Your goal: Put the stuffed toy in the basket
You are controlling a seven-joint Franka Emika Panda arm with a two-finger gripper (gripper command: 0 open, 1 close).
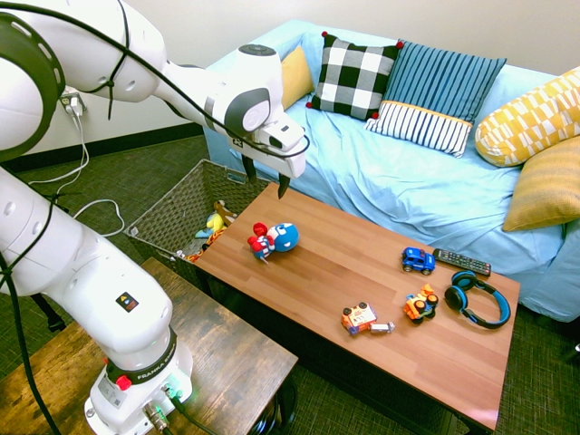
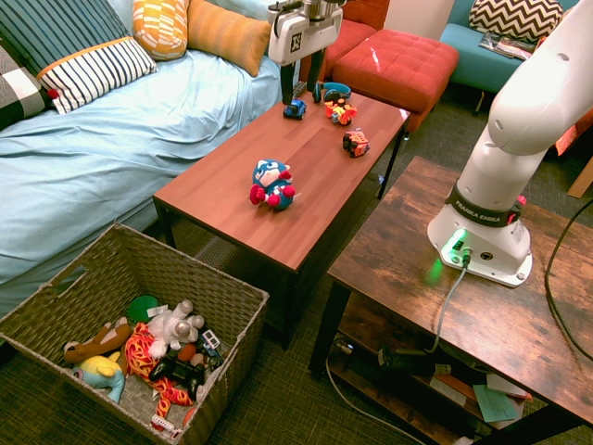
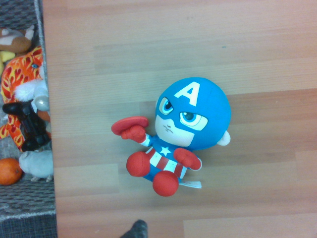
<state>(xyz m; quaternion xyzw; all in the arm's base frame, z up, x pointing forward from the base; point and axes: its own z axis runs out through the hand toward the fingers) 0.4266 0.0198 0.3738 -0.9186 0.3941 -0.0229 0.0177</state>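
The stuffed toy (image 1: 276,238) (image 2: 272,184) (image 3: 185,129) is a small plush with a round blue head, red limbs and a red shield. It lies on the wooden coffee table (image 1: 362,272), near the end closest to the basket. My gripper (image 1: 265,178) (image 2: 301,79) hangs open in the air above the toy, well clear of it and holding nothing. The basket (image 1: 177,208) (image 2: 236,352) (image 3: 20,208) stands on the floor just past that table end and holds several soft toys.
At the table's far end lie a blue toy car (image 1: 418,261) (image 2: 296,108), two orange robot toys (image 1: 362,319) (image 1: 421,304), a remote (image 1: 460,261) and blue headphones (image 1: 476,299). A blue sofa (image 1: 408,181) with pillows runs along one side. A dark wooden side table (image 2: 445,297) stands on the other.
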